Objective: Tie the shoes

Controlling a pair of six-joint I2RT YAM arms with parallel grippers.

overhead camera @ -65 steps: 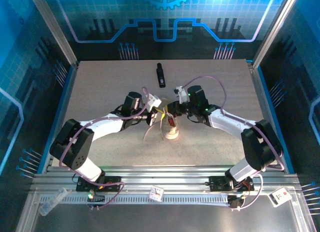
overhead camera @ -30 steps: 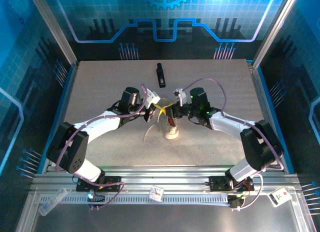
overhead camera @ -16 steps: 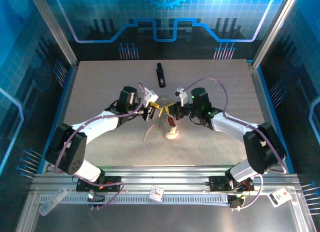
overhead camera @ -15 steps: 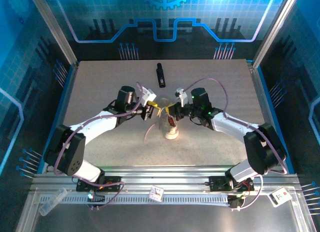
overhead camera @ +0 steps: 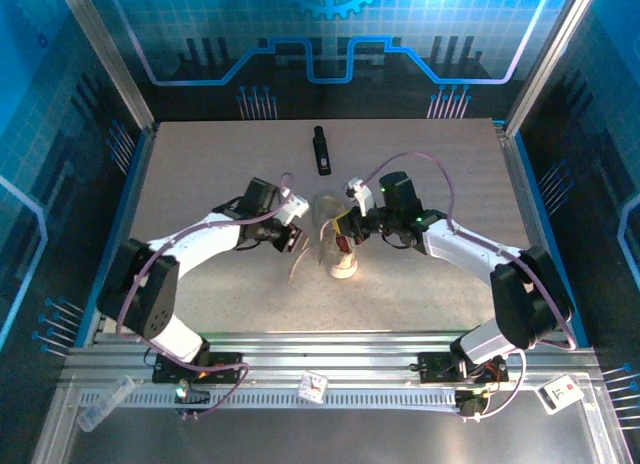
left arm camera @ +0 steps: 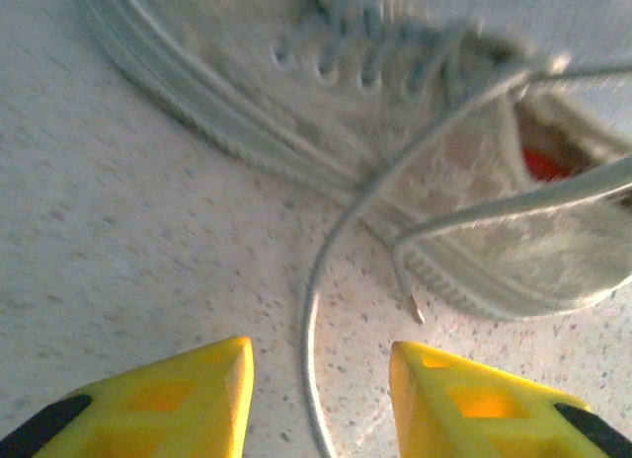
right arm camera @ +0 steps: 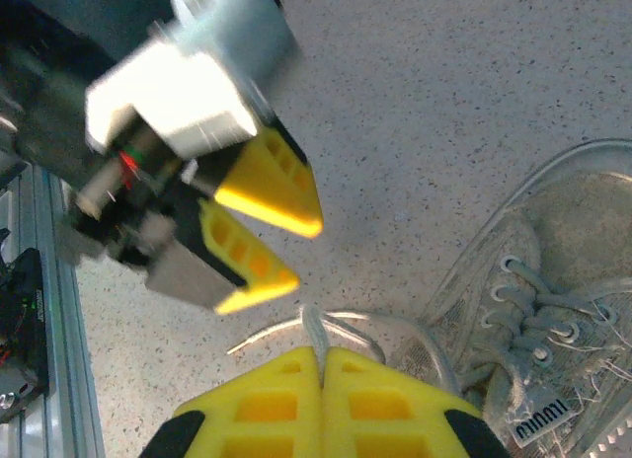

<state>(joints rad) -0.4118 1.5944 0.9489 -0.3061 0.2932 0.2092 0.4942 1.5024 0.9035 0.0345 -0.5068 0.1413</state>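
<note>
The shoe [overhead camera: 343, 259] sits about mid-bench [overhead camera: 200, 164], toe toward the far side and its red-lined opening toward the near edge, with an arm closing in from each side. Farther back lies a slim black bar [overhead camera: 321, 150], well apart from the work.

The right fingers [right arm camera: 267, 404] are pressed together with a thin pale lace [right arm camera: 312, 325] pinched at their tips, above the middle of the shoe. The left fingers [left arm camera: 168, 399] stand apart and grip nothing. They hover low over the bench on the shoe's left, and one loose strand [left arm camera: 314, 310] runs off the shoe and along the bench straight through the gap between them. A second end, with its tip showing, lies on the bench just beside the shoe's sole.

As for progress, the lacing through the eyelets looks complete, but I can make out no knot and no bow. The ends trail free on the bench or rise in slack curves toward the right fingers. I'd say the tying has barely started: one strand is in hand, the other is lined up but not yet taken. What is left is most of the job, namely closing the left fingers on that strand, crossing the two, pulling the first knot down, then forming and cinching the loops. Whether any crossing already exists near the tongue is too blurred to tell.
</note>
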